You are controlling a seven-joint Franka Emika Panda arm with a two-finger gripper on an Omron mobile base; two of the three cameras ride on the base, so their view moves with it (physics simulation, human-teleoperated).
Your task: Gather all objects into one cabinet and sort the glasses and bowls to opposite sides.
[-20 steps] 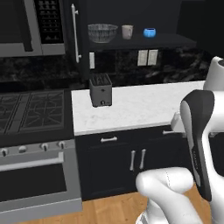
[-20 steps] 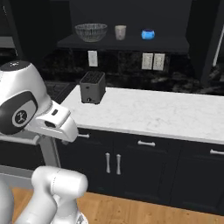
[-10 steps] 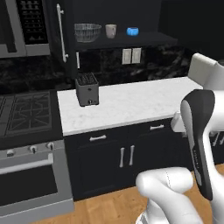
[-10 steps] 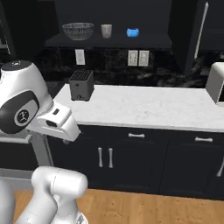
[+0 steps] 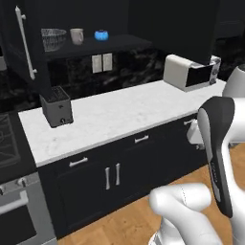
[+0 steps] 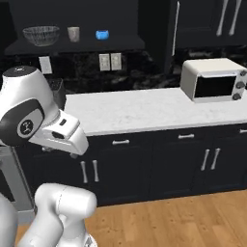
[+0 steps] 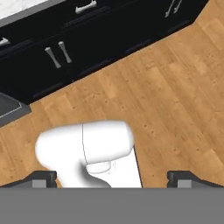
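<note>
Dark cabinet shelf [image 5: 119, 45] carries wide clear ribbed glass bowl [image 5: 53, 38], small beige cup [image 5: 76, 36], small bright blue bowl [image 5: 101, 35] – left to right, apart. Two-finger gripper [image 7: 111, 178] (tips wide apart) holds nothing – faces wooden floor [image 7: 175, 96].

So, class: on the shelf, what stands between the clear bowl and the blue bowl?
The beige cup stands between the clear bowl and the blue bowl, apart from both; both base views show it.

Even, flat rendered light; dim dark cabinetry; slight softness
</note>
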